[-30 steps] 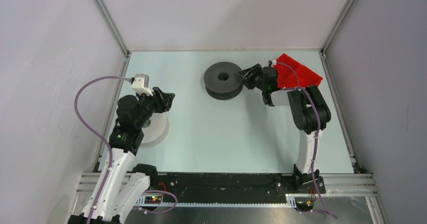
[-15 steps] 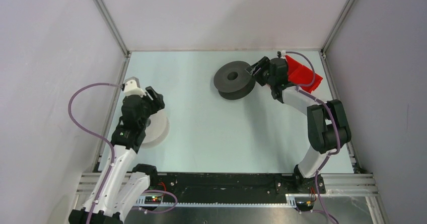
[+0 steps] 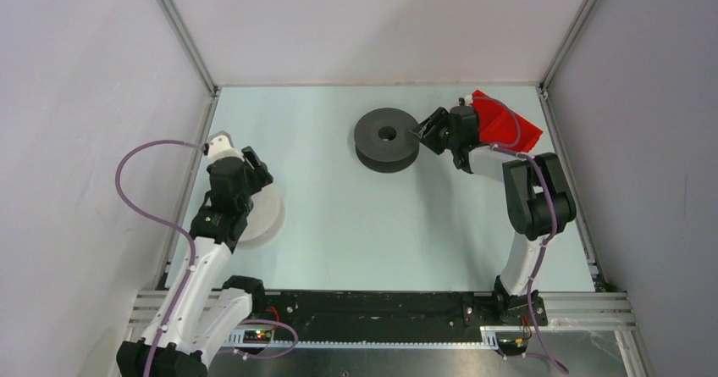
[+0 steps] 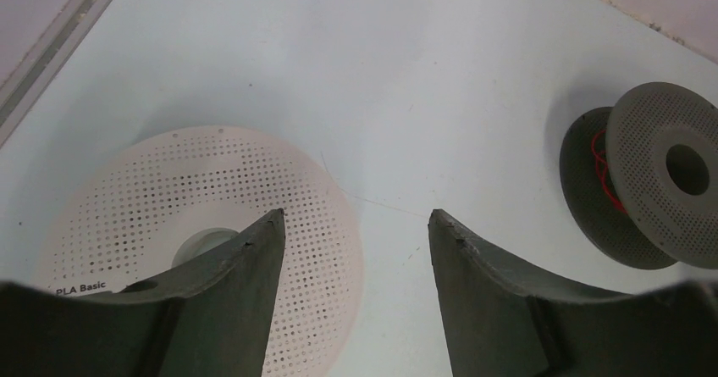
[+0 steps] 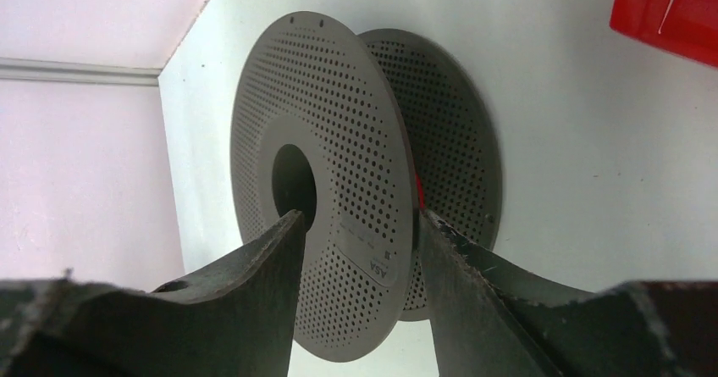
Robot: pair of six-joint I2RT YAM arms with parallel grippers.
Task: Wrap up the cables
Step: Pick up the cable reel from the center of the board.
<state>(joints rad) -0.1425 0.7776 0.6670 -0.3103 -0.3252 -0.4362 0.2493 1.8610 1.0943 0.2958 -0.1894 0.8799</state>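
Note:
A white perforated spool lies flat at the near left. My left gripper hovers open over its far rim, holding nothing. A very thin pale cable runs from that rim across the table between the fingers. The dark grey spool lies at the far middle, with a red strand on its core. My right gripper is open, its jaws straddling the rim of the grey spool's upper flange, one finger above and one in the gap.
A red bin sits in the far right corner, right behind my right wrist. Grey walls with metal frame rails close in the table on three sides.
The grey spool slid a little to the right with my right gripper at its rim, and the right arm's elbow swung out. My left gripper drew back left and opened wider.

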